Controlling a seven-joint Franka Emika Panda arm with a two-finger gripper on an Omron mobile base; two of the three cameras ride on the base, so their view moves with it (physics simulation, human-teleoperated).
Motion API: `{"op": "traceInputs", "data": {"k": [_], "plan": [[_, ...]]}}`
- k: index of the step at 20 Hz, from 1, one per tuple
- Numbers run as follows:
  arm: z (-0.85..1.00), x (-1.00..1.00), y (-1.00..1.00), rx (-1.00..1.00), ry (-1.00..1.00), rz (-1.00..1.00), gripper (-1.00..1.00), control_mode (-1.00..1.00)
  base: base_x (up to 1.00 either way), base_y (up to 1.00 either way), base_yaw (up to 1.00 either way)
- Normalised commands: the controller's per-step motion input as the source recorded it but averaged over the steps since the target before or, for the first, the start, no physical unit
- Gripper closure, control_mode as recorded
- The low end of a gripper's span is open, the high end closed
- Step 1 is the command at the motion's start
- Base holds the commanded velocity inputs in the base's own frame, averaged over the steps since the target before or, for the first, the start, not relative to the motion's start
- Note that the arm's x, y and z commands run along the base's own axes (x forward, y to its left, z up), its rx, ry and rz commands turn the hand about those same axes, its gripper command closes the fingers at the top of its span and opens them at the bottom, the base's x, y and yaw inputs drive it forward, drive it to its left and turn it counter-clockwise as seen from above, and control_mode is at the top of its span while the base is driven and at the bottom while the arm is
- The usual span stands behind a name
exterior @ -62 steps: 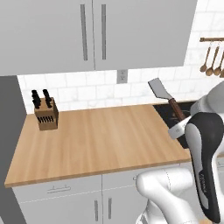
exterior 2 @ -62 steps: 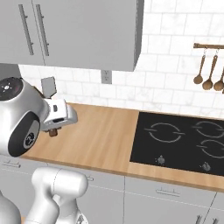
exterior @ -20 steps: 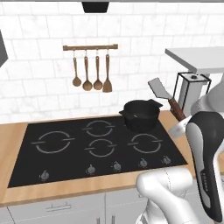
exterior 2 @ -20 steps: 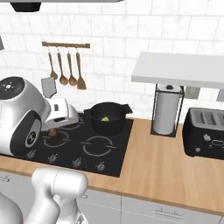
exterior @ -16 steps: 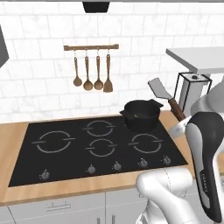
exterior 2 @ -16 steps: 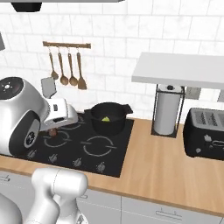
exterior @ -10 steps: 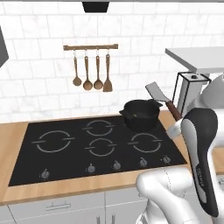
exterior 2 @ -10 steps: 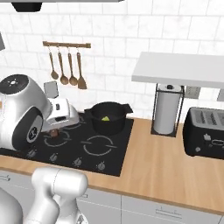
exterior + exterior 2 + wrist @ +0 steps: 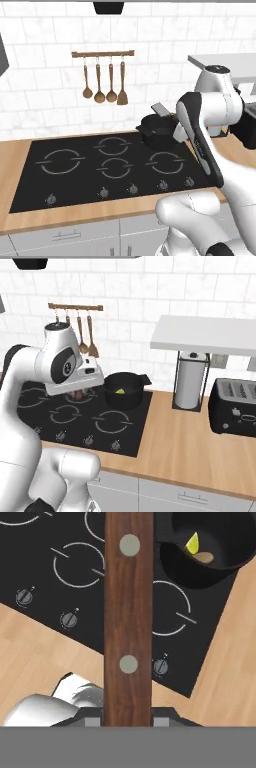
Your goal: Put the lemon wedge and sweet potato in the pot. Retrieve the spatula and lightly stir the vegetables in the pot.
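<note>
The pincer [image 9: 128,719] is clenched on the spatula [image 9: 128,612], holding its wooden handle above the hob [image 9: 75,577]. The pot [image 9: 124,390] stands on a back burner, near the tiled wall. I think the stirring comes next: bring the blade [image 9: 161,109] over the rim, lower it gently and make small circles, so the pot does not slide. The hand view shows the lemon [image 9: 192,543] and a brownish piece beside it, likely the sweet potato [image 9: 203,557], inside the pot. The left base view shows the blade next to the pot.
</note>
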Motion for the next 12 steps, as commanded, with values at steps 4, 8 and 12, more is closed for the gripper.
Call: {"op": "traceInputs", "data": {"k": [4, 8, 12], "plan": [[-0.3, 1.0, -0.11, -0.19, 0.14, 0.0, 1.0, -1.0, 0.0, 0.0, 0.0], [-0.15, 0.99, -0.18, -0.1, 0.0, 0.0, 1.0, -1.0, 0.0, 0.0, 0.0], [-0.06, 0.92, 0.0, -0.14, -0.03, 0.05, 1.0, -1.0, 0.0, 0.0, 0.0]]}}
